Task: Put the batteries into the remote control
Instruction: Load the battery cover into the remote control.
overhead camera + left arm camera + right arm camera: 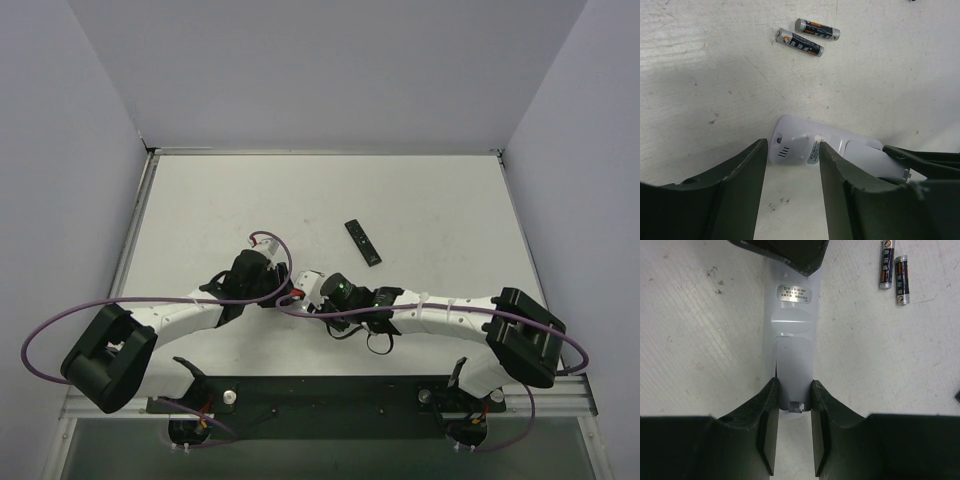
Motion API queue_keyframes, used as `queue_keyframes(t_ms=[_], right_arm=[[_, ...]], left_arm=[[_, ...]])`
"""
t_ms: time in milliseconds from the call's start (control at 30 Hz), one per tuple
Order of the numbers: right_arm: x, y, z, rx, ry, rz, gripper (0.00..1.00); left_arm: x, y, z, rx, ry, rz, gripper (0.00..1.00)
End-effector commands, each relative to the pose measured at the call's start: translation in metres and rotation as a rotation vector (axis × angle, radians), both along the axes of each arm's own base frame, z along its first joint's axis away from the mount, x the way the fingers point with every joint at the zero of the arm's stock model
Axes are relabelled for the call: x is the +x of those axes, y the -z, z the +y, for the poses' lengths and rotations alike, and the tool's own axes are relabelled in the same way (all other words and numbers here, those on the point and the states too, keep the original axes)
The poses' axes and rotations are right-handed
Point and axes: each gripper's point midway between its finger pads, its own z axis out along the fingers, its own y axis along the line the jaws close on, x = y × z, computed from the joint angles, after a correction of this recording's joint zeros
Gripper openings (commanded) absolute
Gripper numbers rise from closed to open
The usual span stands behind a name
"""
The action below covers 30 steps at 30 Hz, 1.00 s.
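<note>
The white remote control point(792, 325) lies back-up on the table, its label facing me. My right gripper point(794, 390) is shut on its near end, the fingers pinching the sides of the back cover panel point(795, 365). My left gripper point(792, 145) stands open at the remote's far rounded end point(790, 137). Its right finger point(840, 170) lies over the label and its left finger point(747, 170) sits just beside the edge. Two batteries point(799, 42) point(817, 29) lie side by side on the table beyond the left gripper. They show in the right wrist view as batteries point(886, 264) point(901, 280).
A slim black remote point(363, 243) lies behind and to the right of the grippers point(300, 288), which meet near the table's front middle. The table's side rails point(130, 250) bound it left and right. Purple cables point(60, 320) loop off both arms.
</note>
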Motion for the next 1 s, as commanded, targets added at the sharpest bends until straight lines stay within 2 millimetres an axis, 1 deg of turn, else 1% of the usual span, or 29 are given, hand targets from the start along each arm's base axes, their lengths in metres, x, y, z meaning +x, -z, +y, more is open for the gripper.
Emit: queue_keyframes(t_ms=[0, 167, 267, 367, 500, 600, 700, 733, 967], right_arm=[[0.004, -0.001, 0.005, -0.004, 0.045, 0.002, 0.02], [0.003, 0.000, -0.002, -0.034, 0.084, 0.008, 0.03], [0.000, -0.001, -0.003, -0.035, 0.103, 0.033, 0.04], [-0.009, 0.004, -0.009, -0.062, 0.110, 0.083, 0.08], [-0.014, 0.005, -0.008, -0.071, 0.113, 0.117, 0.12], [-0.014, 0.007, -0.010, -0.088, 0.114, 0.124, 0.14], [-0.014, 0.008, -0.009, -0.090, 0.115, 0.126, 0.15], [-0.018, 0.009, -0.007, -0.084, 0.099, 0.146, 0.15], [-0.016, 0.015, -0.003, -0.076, 0.100, 0.140, 0.15]], left_arm=[[0.005, -0.012, -0.009, -0.058, 0.001, -0.034, 0.55], [0.002, -0.013, -0.011, -0.072, 0.004, -0.029, 0.52], [0.001, -0.013, -0.012, -0.087, 0.002, -0.027, 0.51], [-0.001, -0.014, -0.014, -0.096, 0.000, -0.026, 0.51], [-0.003, -0.015, -0.015, -0.105, 0.004, -0.023, 0.50], [-0.003, -0.017, -0.017, -0.111, 0.004, -0.025, 0.50], [-0.004, -0.017, -0.017, -0.112, 0.006, -0.024, 0.50], [-0.003, -0.017, -0.018, -0.114, 0.004, -0.026, 0.50], [-0.005, -0.018, -0.018, -0.120, 0.004, -0.026, 0.50]])
